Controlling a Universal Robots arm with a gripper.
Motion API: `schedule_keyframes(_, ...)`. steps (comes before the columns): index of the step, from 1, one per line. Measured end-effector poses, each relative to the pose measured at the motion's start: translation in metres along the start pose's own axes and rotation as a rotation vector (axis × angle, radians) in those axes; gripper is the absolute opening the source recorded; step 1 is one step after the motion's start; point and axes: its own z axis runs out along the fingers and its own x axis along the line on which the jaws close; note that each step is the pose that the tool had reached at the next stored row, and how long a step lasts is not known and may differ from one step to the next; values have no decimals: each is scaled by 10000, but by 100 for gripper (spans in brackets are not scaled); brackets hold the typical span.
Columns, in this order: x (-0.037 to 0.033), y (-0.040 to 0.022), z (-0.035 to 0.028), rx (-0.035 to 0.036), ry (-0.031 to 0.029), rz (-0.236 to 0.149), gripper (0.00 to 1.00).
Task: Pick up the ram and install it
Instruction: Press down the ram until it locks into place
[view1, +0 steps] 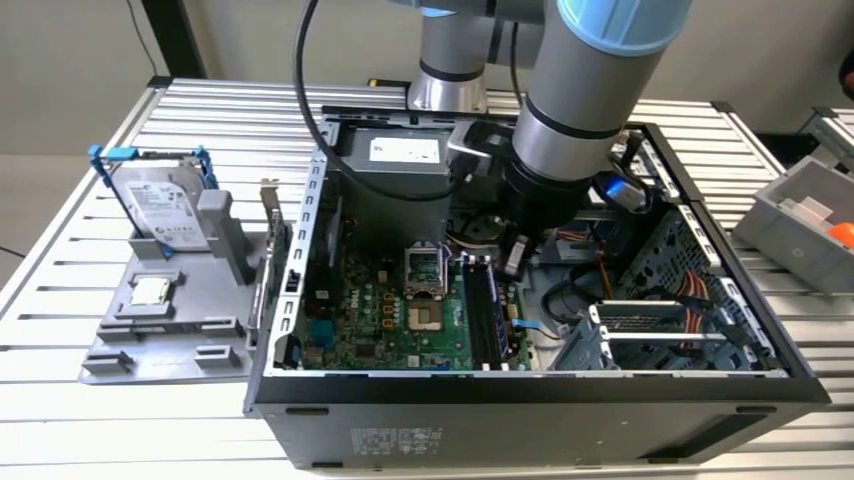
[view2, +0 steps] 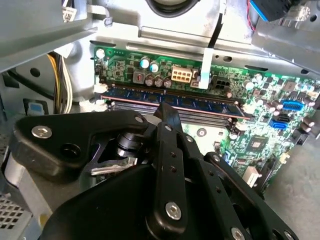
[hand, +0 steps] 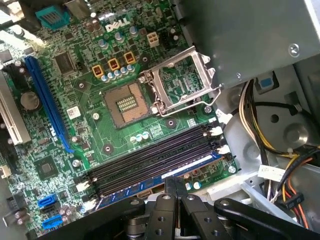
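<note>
The gripper (view2: 167, 111) stood inside the open computer case (view1: 534, 385), its fingers (hand: 170, 184) shut just above the top edge of the ram (view2: 170, 100). The ram sat in a memory slot on the motherboard (hand: 100, 145), at the CPU socket's (view1: 424, 318) 3 o'clock in the exterior view.

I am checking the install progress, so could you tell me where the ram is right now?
The ram stands in a memory slot on the motherboard inside the open computer case, directly under the gripper, beside the empty dark slots in both wrist views.
</note>
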Motion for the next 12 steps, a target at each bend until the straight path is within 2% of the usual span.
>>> schedule_keyframes(12,0,0,12,-11,38,-1161,0)
